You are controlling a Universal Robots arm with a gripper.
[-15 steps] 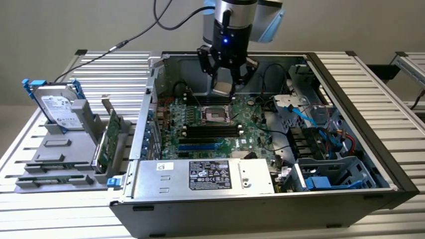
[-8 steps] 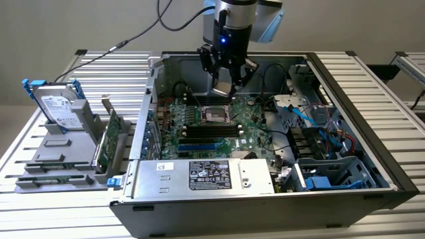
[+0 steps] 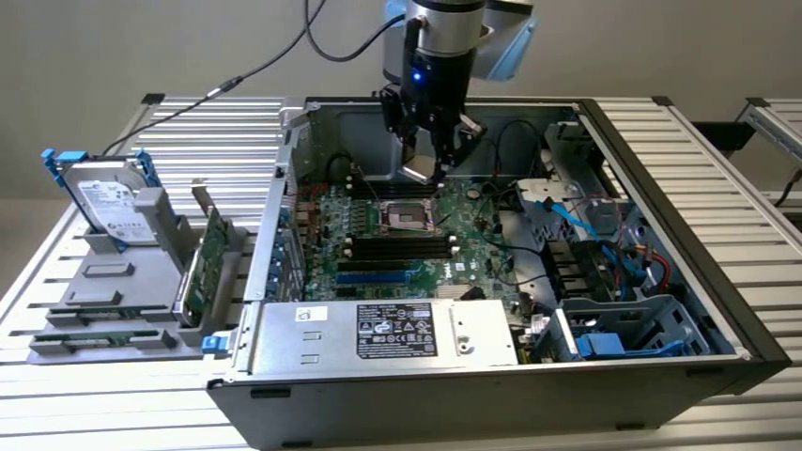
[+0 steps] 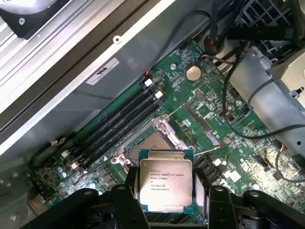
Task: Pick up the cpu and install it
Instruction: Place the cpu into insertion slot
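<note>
Cpu [image 4: 165, 180] sits clamped in the gripper [image 4: 165, 190], held flat; it hangs above the motherboard socket [image 4: 153, 137].

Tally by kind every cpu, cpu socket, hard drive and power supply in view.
cpu: 1
cpu socket: 1
hard drive: 1
power supply: 1
Total: 4

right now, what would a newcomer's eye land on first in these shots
The silver cpu stands out first, gripped in the black jaws over the green motherboard, near the open socket. Around it, the opened computer case sprawls across the slatted table, and a hard drive stands upright in a grey rack at the exterior view's left.
</note>
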